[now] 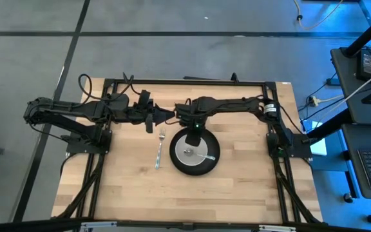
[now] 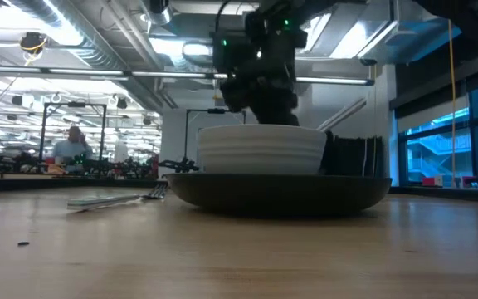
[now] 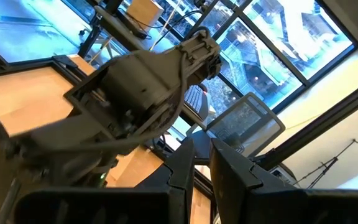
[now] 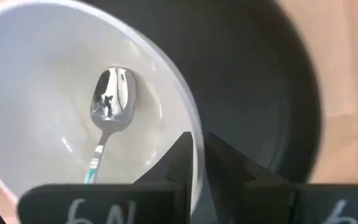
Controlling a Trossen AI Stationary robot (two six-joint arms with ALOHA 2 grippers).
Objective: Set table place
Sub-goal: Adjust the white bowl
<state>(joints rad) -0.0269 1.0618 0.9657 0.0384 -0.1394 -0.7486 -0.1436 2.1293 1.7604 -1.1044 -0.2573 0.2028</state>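
Nearest us, the black plate [image 2: 280, 193] carries the white bowl [image 2: 260, 149], spoon [image 4: 109, 106] resting inside. Our right gripper [image 4: 197, 163] hovers over the bowl's rim, jaws narrow and empty. The fork [image 1: 160, 149] lies beside the plate; our left gripper [image 1: 166, 115] waits beyond it, jaws nearly closed. Pale wood counter [image 1: 127, 187], grey floor [image 1: 172, 51].

The high view looks straight down from well above, taking in the whole table [image 1: 237, 187], both arms and the floor around. The low view sits at tabletop height, close to the black plate [image 2: 280, 193] and white bowl [image 2: 260, 149], facing level into the room. The right wrist view points steeply down, very near the same bowl [image 4: 36, 93] with the spoon [image 4: 109, 109] inside. The left wrist view tilts upward across the table toward the windows, filled by the other arm [image 3: 142, 93].
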